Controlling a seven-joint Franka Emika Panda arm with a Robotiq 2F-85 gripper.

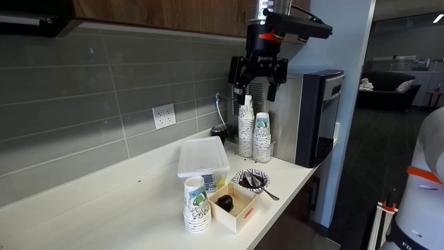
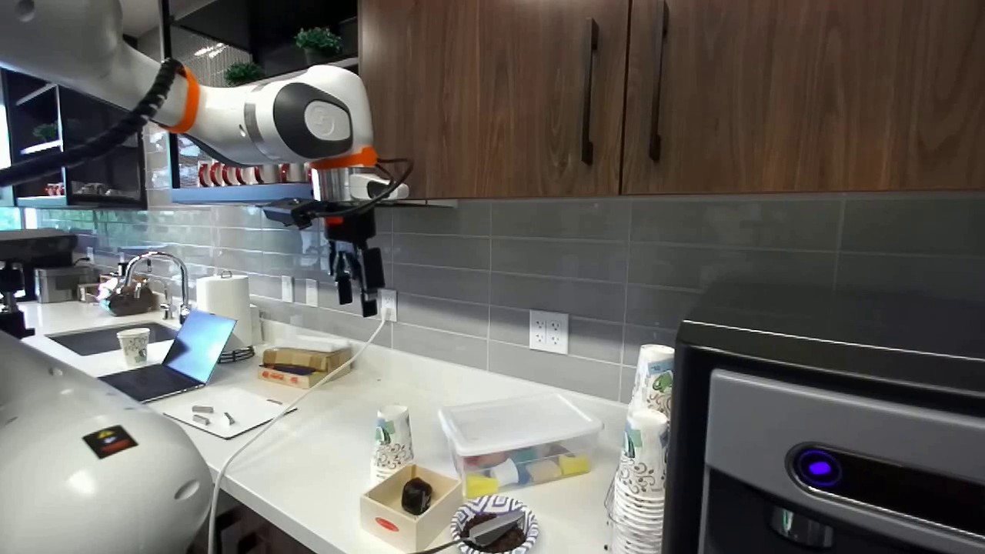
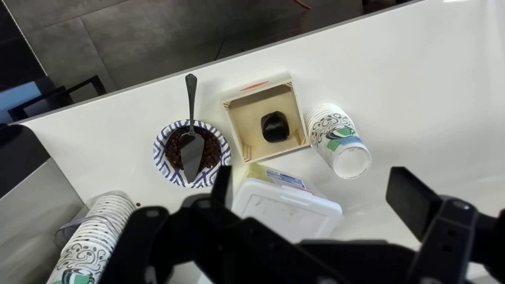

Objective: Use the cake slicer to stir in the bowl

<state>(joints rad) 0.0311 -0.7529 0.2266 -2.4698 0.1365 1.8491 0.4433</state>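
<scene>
In an exterior view the gripper (image 1: 256,97) hangs well above the counter (image 1: 131,205), with its two fingers spread and nothing between them; this height, I think, keeps it free of the tall cup stacks (image 1: 262,142), which stand toward the wall edge; the bowl (image 1: 265,176) stands nearer to the front edge, and the cake slicer (image 1: 256,182) lies partly in it — perhaps placed so that the blade is where the stirring must be, and the handle is offered to the grasp. In an exterior view the wooden box (image 2: 400,531) also stands toward the front edge, just beside the bowl; the dark object (image 2: 416,496) inside it seems to have no part in this work; the cake slicer's handle leaves the bowl toward the front edge and is partly out of sight. In the wrist view the blade lies over the dark beans (image 3: 213,152), its tip pointing to the wall edge and reaching as far as the bowl's rim; the handle crosses the rim opposite and ends close to the front edge; the long axis thus runs nearly square to this edge — only a little aslant; the handle is probably the next thing to pinch.
</scene>
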